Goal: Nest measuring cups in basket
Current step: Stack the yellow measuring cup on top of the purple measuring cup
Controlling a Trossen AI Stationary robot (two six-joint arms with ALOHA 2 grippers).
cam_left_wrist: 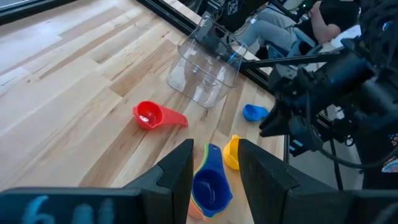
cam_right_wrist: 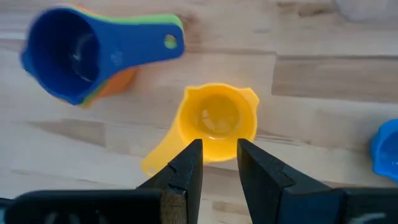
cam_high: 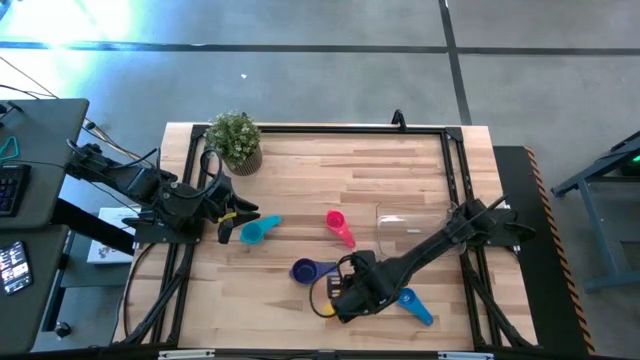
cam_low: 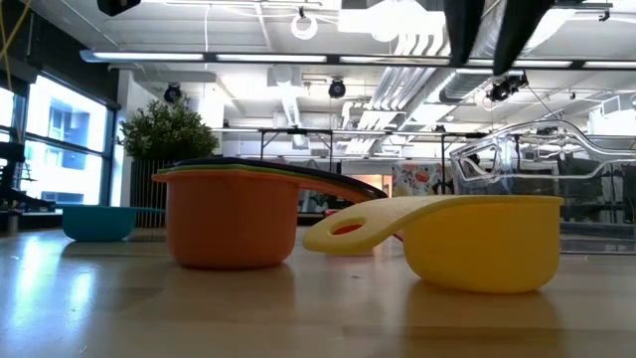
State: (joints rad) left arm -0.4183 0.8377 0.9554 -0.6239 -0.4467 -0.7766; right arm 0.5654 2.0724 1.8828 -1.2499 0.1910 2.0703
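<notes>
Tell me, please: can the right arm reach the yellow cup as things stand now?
Probably yes. The right gripper hangs just above the yellow cup, jaws parted, with nothing between them; the nested cup stack lies off to the side.

No text, label, brand or number can be read anywhere in these views. Pale blurred marks show on the left gripper's (cam_left_wrist: 214, 163) dark housing in its wrist view, but they cannot be made out.

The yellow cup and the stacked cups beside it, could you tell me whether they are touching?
Apart. In the right wrist view, bare wood separates the yellow cup from the stack; in the low view the yellow cup's handle overlaps the stack, so no gap shows there.
</notes>
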